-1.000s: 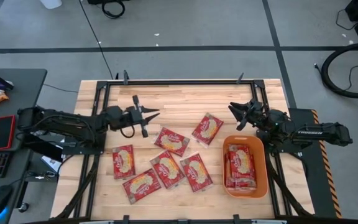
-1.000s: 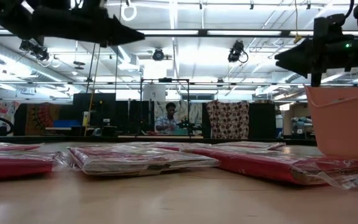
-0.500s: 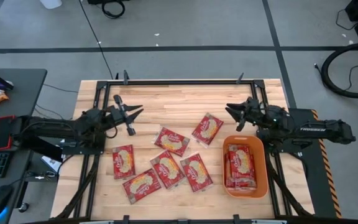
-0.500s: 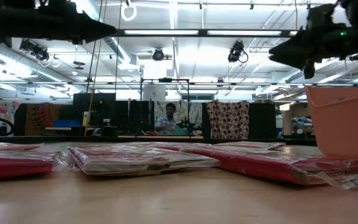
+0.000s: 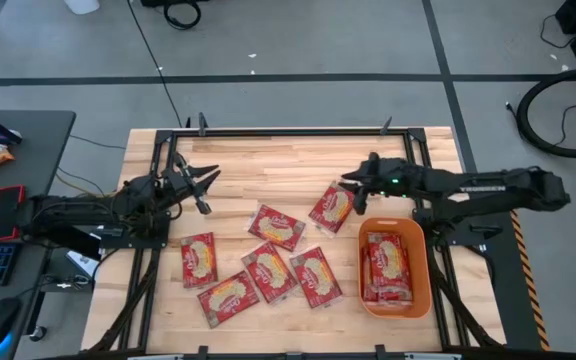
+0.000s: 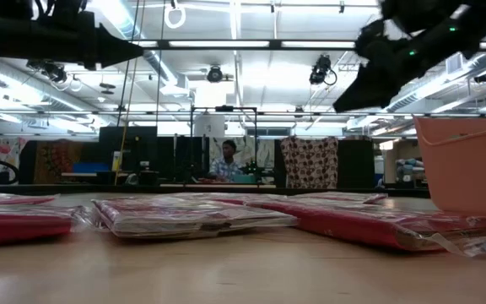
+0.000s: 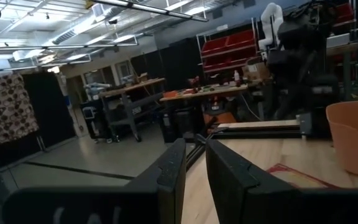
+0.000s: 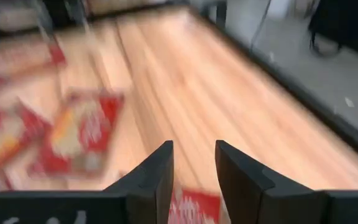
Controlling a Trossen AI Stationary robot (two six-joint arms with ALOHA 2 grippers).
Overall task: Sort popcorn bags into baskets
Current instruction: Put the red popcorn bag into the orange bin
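So at this point I had six popcorn bags [image 5: 268, 260] loose on the table [image 5: 268, 165], lying flat in a cluster near the middle, and a few more already stacked in the orange basket [image 5: 420, 296] on the right side. The right gripper [image 5: 353, 185] was hovering over the bag closest to the basket [image 5: 332, 210], fingers a little apart with nothing between them. The left gripper [image 5: 208, 178] was parked over bare wood on the left, also slightly apart and empty.

My read on these packets: light, flat, crinkly plastic wrap, so probably slippery and floppy rather than stiff. They sat so low that I figured pinching a short edge or a corner was the way in, since a flat top face gives the fingers nothing to bite. Squeezing hard seemed pointless, maybe even bad for the seal.
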